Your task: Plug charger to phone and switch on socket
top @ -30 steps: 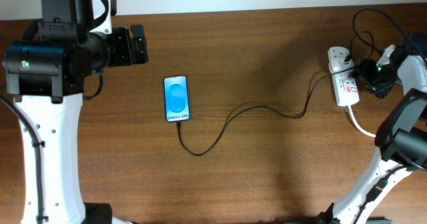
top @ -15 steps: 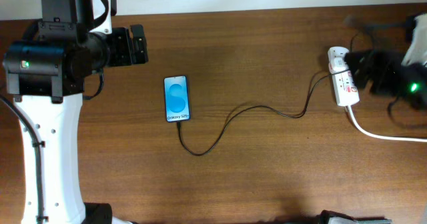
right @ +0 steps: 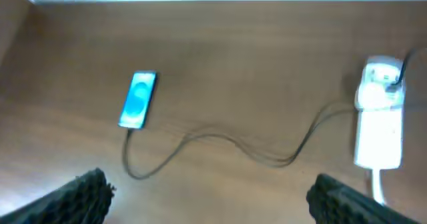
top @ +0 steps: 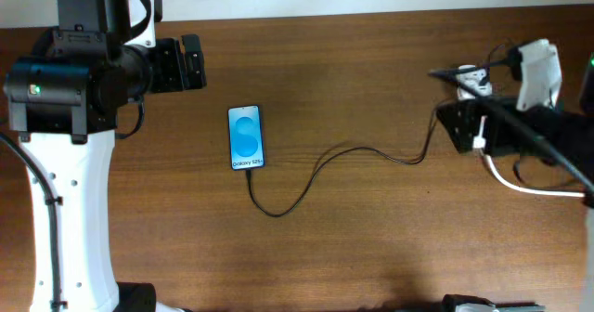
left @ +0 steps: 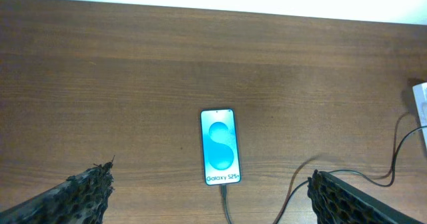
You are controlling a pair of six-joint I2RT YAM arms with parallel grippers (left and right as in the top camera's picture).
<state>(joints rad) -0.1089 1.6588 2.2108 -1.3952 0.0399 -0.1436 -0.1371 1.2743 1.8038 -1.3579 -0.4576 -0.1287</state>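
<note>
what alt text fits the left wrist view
A small flat smartphone with a bright blue screen lies on a brown wooden table, a thin black cable leading from its bottom edge off right. Two dark textured fingers frame the lower corners.

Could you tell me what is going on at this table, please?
Two robot arms are set to charge a phone. The charging cable runs from the phone's bottom edge, where it looks plugged in, across to the power strip. The right hand hangs open above the strip, holding nothing; whether the switch is on cannot be told. The left hand is open too, off to the side, touching nothing.
</note>
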